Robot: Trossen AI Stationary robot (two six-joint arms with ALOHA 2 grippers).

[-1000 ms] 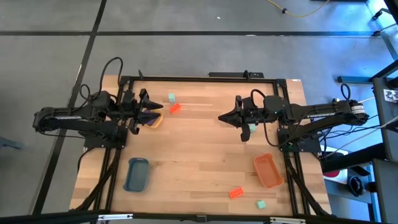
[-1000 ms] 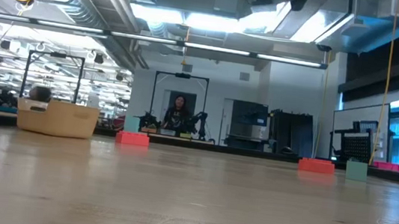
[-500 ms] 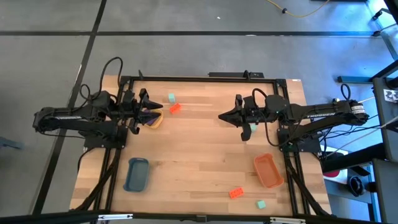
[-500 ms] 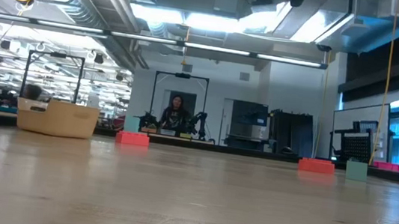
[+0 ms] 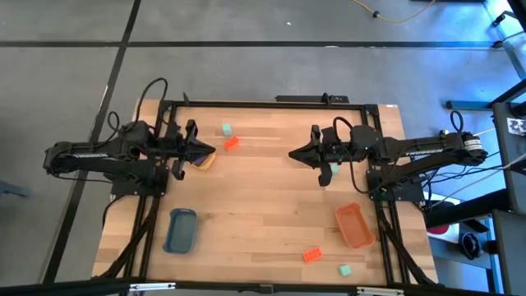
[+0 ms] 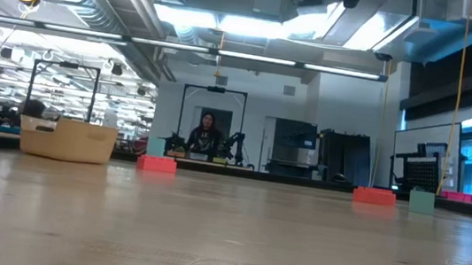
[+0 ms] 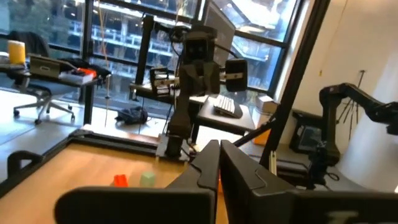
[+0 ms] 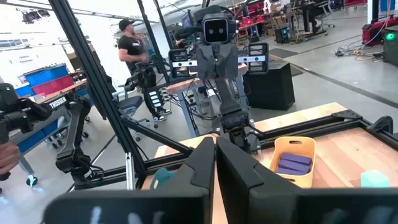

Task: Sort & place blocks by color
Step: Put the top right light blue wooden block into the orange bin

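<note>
My left gripper point(image 5: 211, 150) hangs shut and empty above the yellow tray point(image 5: 205, 162) at the table's far left; two purple blocks point(image 8: 292, 163) lie in that tray point(image 8: 308, 149). My right gripper point(image 5: 292, 155) is shut and empty, held high over the table's middle. A teal block point(image 5: 226, 129) and an orange-red block point(image 5: 231, 143) lie on the table just right of the yellow tray. Another orange-red block point(image 5: 311, 255) and a teal block point(image 5: 345, 270) lie near the front right. A third teal block point(image 5: 333, 169) shows under the right arm.
A blue tray point(image 5: 180, 230) lies at the near left and an orange tray point(image 5: 354, 224) at the near right. Bare wood lies between them in the table's middle. A person point(image 6: 205, 134) stands in the room beyond the table.
My left gripper has shut its fingers over the yellow tray, with nothing between them; the arm has kept its place.
</note>
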